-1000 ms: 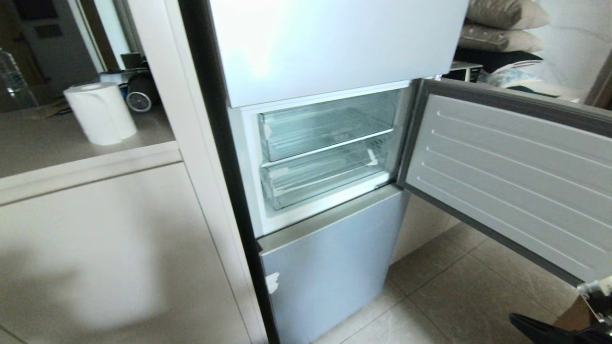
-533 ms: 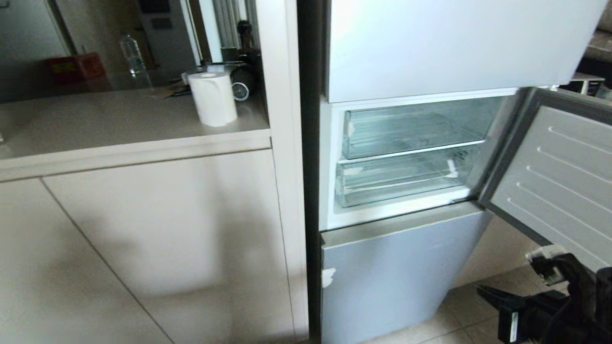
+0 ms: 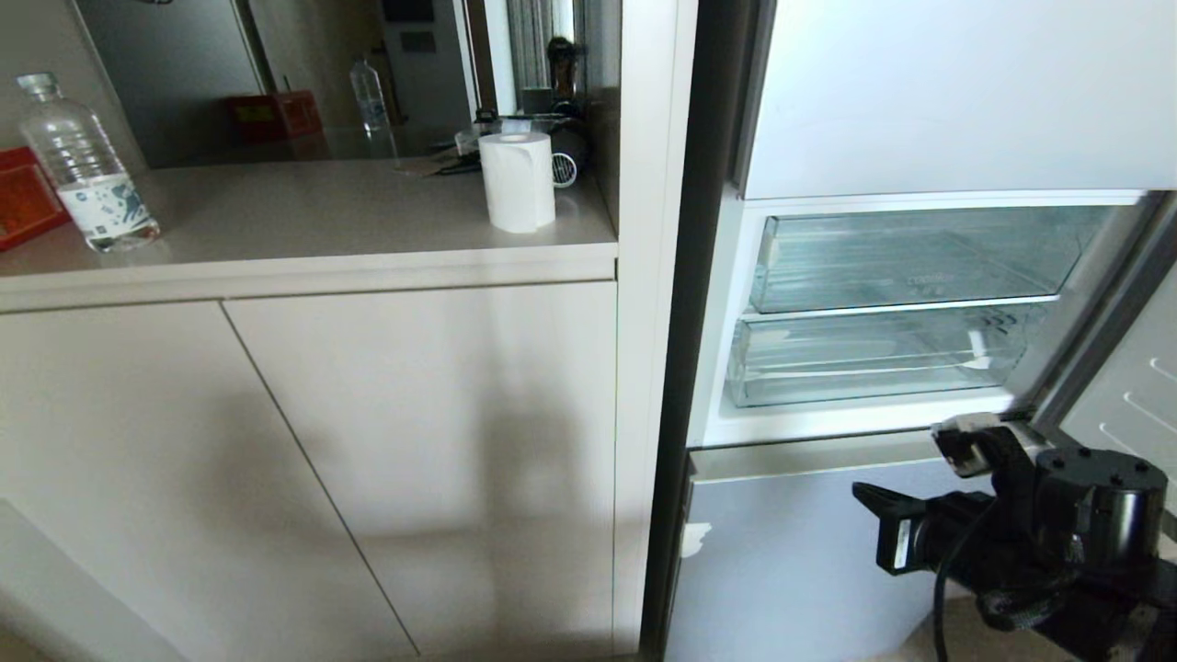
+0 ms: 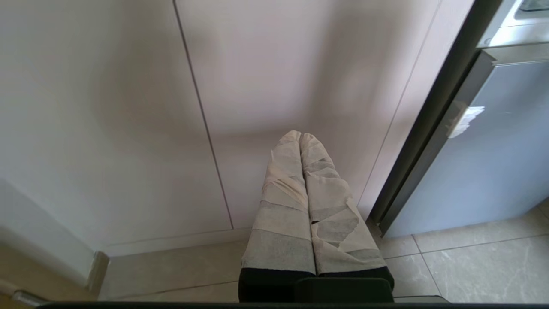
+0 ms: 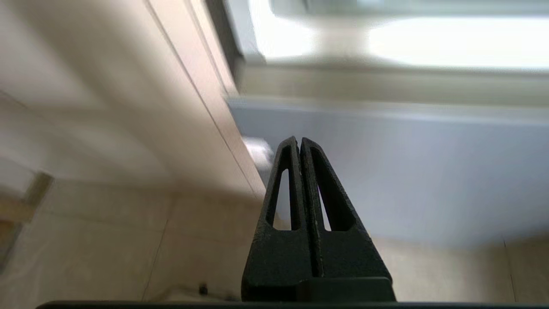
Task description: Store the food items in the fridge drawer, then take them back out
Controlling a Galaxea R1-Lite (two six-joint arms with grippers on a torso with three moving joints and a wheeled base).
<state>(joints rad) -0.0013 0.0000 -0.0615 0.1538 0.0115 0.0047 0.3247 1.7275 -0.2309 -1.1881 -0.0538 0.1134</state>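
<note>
Jaws pressed together, empty, on right gripper [image 3: 874, 501] before lower fridge door [image 3: 791, 552] — approach step, no fruit visible; fridge drawer [image 3: 874, 368] shut in open compartment above — next: rise, hook lip, pull.

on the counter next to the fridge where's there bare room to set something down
Bare counter runs between the water bottle at its left end and the paper roll near the fridge. Behind the roll, by the wall, it is crowded with small items.

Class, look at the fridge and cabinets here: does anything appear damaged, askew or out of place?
One flaw: a small white chipped patch near the left edge of the lower fridge door, also visible in the left wrist view. The clear drawers sit straight and closed; no food shows.
</note>
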